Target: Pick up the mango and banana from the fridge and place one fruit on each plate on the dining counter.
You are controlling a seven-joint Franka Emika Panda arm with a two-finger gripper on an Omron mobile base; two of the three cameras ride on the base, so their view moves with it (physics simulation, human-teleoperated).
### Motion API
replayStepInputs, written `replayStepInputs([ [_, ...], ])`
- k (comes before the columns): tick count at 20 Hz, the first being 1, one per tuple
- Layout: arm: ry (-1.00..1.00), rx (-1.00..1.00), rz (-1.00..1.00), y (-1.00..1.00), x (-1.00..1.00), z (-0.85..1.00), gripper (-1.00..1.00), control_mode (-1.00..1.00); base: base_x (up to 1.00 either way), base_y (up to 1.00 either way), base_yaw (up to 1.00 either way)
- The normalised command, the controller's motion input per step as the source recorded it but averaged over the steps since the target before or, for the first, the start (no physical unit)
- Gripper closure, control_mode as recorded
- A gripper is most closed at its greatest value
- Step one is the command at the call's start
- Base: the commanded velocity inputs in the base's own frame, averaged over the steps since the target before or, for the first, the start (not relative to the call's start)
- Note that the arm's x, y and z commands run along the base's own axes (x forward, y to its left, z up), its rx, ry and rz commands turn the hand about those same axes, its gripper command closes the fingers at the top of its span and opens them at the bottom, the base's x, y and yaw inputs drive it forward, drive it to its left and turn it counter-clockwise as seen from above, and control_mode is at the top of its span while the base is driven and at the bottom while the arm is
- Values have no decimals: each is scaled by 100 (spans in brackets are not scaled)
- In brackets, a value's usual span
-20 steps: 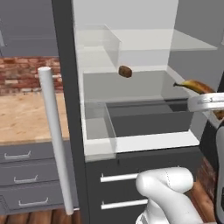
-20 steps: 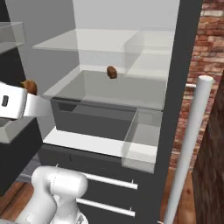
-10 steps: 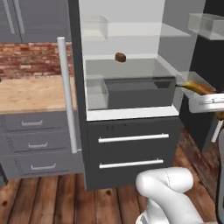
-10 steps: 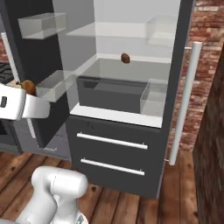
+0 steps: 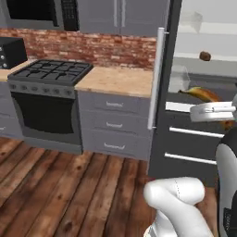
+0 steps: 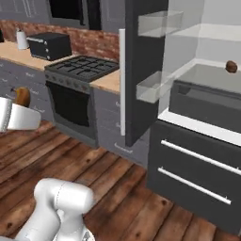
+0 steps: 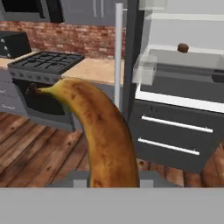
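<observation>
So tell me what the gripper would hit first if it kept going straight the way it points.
Judging by the hand view, the gripper, shut on the banana, points toward the open fridge door edge and its handle. That edge probably comes first, though depth is unclear.

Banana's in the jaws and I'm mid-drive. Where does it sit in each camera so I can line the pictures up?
Left base view: the banana sits at the right edge, mid-height, above the white hand.
Right base view: just its brown end pokes up at the left edge, mid-height.
Hand view: it rises from the bottom centre, curving up-left.
Shared landmark: the brown oval lump on the fridge shelf.
</observation>
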Motion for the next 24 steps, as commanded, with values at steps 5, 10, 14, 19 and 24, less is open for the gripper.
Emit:
replayStepInputs([
  [5, 0, 0, 0, 0, 0, 0, 100, 100, -6, 12, 100],
  [10, 0, 0, 0, 0, 0, 0, 100, 100, 0, 0, 100],
  [14, 0, 0, 0, 0, 0, 0, 100, 100, 59, 2, 81],
  [19, 0, 0, 0, 0, 0, 0, 100, 100, 100, 37, 35],
  [24, 0, 0, 0, 0, 0, 0, 100, 100, 100, 15, 26],
])
